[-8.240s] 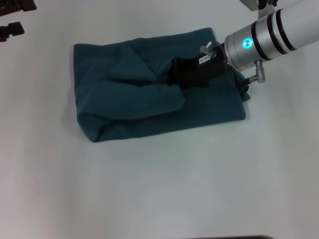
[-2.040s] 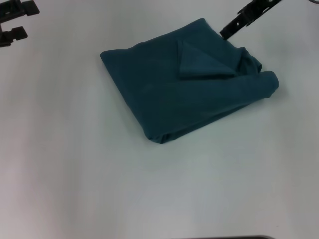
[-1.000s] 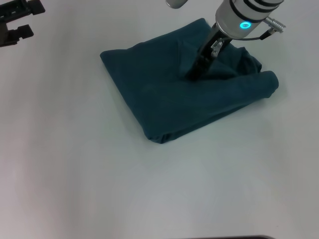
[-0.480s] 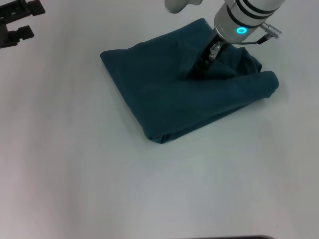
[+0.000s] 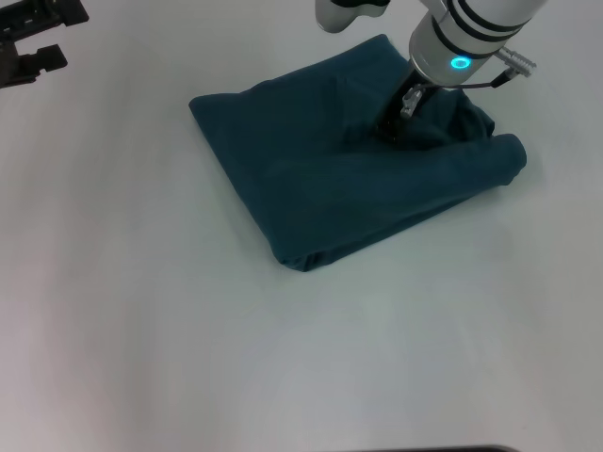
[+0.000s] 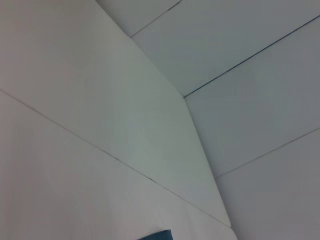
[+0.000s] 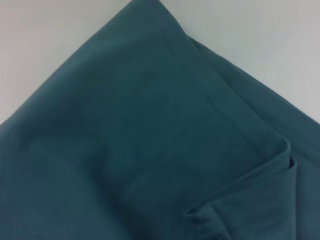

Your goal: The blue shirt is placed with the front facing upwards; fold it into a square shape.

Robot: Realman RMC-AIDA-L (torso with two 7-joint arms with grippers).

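Observation:
The blue shirt (image 5: 339, 179) lies folded into a rough, tilted square on the white table, plain teal side up, with a rolled edge (image 5: 490, 165) along its right side. My right gripper (image 5: 388, 130) points down onto the cloth near the shirt's far right part, where a small folded flap sits; its tip is sunk in the fabric. The right wrist view is filled by the shirt (image 7: 140, 130), with a layered fold (image 7: 245, 200) at one corner. At the far left corner of the head view, my left gripper (image 5: 33, 38) is parked, open and off the shirt.
The white table (image 5: 283, 358) stretches bare in front of the shirt and to both sides of it. The left wrist view shows white panels and only a sliver of the shirt (image 6: 156, 235).
My right arm came in from the far right and lowered onto the triangular flap, then shifted slightly back and right over the last second. The shirt's outline had changed before that, from a wide rectangle to a rough, tilted square.

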